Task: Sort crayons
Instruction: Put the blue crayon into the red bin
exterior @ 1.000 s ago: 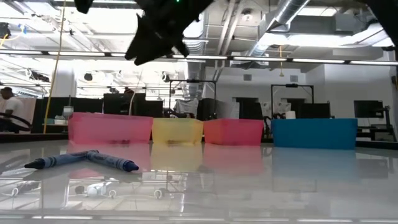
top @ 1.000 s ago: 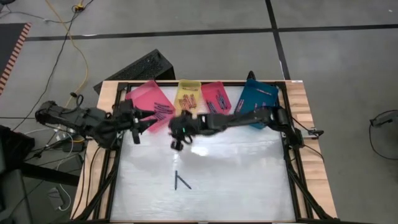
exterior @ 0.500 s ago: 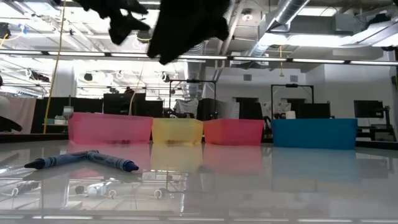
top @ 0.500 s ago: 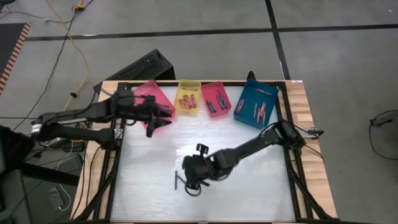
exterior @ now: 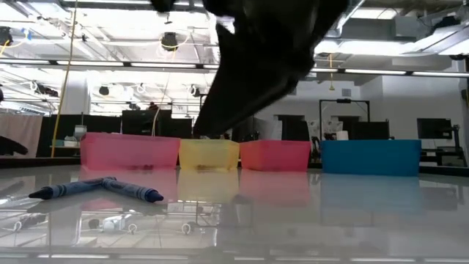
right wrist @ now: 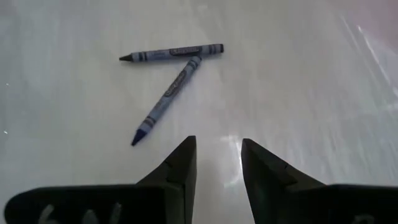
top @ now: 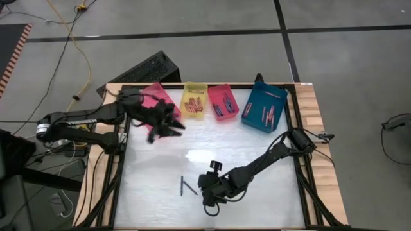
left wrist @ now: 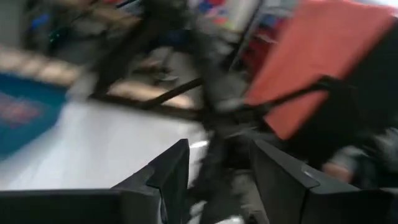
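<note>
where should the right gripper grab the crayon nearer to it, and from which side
Grip the nearer crayon at mid-shaft, coming straight down from above, since it lies flat on the table. One end touches the other crayon, so stay toward the middle or the free tip. Turn the open right gripper so its fingers close across the thin shaft, not along it.

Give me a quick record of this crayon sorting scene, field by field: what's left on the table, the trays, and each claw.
loose crayons: two dark blue wax crayons touching in a V on the white table
trays: pink plastic tray, yellow, red, blue, in a row at the far edge
right claw: open, empty, beside the crayons
left claw: open, empty, by the pink tray
</note>
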Controlling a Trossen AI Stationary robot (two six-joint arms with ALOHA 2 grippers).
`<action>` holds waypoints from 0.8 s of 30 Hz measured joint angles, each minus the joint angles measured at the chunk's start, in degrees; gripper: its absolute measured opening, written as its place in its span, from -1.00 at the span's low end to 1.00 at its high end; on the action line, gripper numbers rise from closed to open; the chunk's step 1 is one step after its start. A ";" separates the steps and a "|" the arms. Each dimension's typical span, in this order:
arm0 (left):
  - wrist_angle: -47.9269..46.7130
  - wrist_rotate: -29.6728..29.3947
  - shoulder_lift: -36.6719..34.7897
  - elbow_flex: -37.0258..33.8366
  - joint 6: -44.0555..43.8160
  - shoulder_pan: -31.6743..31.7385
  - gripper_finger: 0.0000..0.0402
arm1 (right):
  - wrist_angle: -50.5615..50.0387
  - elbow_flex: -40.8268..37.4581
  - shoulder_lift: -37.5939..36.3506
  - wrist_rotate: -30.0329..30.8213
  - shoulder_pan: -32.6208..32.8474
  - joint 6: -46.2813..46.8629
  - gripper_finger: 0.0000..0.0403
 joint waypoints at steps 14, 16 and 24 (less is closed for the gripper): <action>-39.06 -40.85 -2.90 20.56 18.83 -36.80 -0.39 | 14.86 -4.51 0.04 -1.64 -3.98 -9.16 -0.40; -42.70 -47.07 -2.16 20.51 17.34 -42.55 -0.40 | 14.51 -3.34 0.04 -1.65 -4.42 -9.37 -0.40; -47.20 -71.42 2.62 20.48 9.03 -59.31 -0.43 | 10.34 5.19 0.04 -1.66 -3.57 -10.23 -0.40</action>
